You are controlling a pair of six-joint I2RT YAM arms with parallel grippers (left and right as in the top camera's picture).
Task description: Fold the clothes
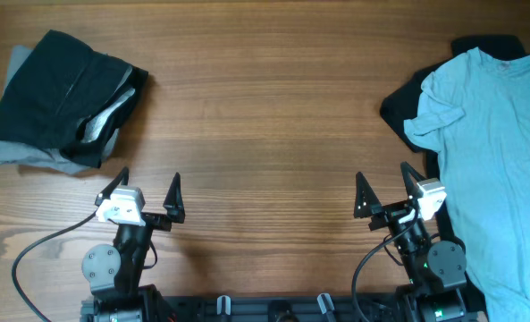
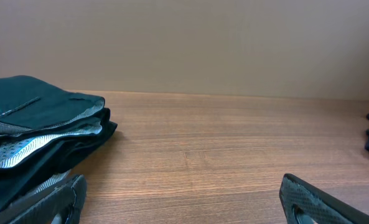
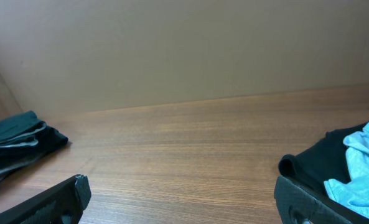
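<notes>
A light blue T-shirt lies unfolded at the right of the table, on top of a black garment; both show in the right wrist view, the shirt and the black cloth. A stack of folded dark and grey clothes sits at the far left and shows in the left wrist view. My left gripper is open and empty near the front edge, right of the stack. My right gripper is open and empty, just left of the T-shirt.
The wooden table stretches between the folded stack and the pile. A plain wall stands behind the table's far edge. Cables run by both arm bases at the front.
</notes>
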